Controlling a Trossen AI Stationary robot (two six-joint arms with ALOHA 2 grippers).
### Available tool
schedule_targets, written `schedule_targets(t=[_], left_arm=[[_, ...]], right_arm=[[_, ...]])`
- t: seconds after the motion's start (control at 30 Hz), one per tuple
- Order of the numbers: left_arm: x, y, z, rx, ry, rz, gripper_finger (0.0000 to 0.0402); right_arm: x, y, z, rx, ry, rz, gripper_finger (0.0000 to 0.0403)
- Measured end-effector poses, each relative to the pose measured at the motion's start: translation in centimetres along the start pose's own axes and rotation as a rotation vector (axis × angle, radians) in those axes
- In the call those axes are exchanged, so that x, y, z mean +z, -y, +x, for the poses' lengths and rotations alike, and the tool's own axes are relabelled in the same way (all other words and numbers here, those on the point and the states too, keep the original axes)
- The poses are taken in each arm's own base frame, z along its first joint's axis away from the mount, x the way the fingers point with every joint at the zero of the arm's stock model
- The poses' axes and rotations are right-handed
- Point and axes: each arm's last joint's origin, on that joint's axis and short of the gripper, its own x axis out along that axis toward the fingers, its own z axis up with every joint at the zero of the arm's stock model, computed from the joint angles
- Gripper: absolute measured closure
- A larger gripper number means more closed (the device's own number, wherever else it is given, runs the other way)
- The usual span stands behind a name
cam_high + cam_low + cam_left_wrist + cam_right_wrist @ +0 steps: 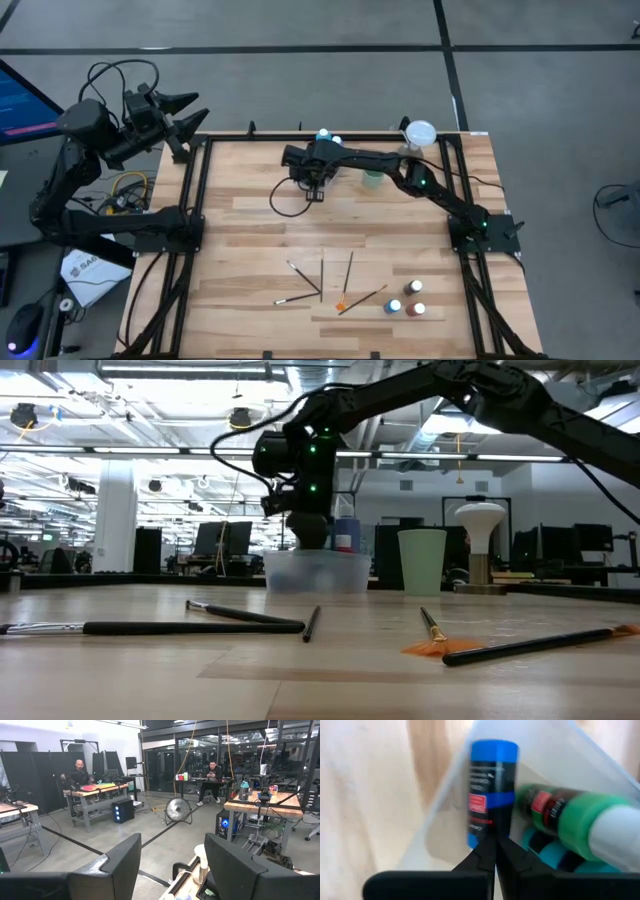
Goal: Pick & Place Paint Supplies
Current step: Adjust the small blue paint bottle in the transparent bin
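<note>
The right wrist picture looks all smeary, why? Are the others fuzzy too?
In the right wrist view the blue bottle and green bottle sit very close and blur. In the low view the near paintbrush is soft and ceiling lights glare. The high view is evenly lit and clear.

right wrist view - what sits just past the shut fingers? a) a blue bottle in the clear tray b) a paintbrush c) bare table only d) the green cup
a: just past the right gripper, its fingers shut, a blue bottle stands in the clear tray beside a green bottle.
</note>
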Motion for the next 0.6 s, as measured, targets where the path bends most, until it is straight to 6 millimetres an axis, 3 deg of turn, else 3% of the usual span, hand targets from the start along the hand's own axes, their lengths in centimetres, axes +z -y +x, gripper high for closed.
schedule_targets(t=[0.17, 0.4, 0.6], left_arm=[[0.0, 0.0, 0.0, 0.000, 0.000, 0.000, 0.0188], [0.0, 0.0, 0.0, -0.001, 0.000, 0.012, 0.0188], [0.1, -0.1, -0.5, -0.001, 0.013, 0.012, 0.0188]], right_arm=[[-0.1, 0.1, -1.2, 0.004, -0.002, 0.021, 0.0388], [-0.1, -0.9, -1.9, 0.017, -0.004, -0.074, 0.0327], [-0.1, -1.5, -5.6, 0.008, 0.071, -0.222, 0.0277]])
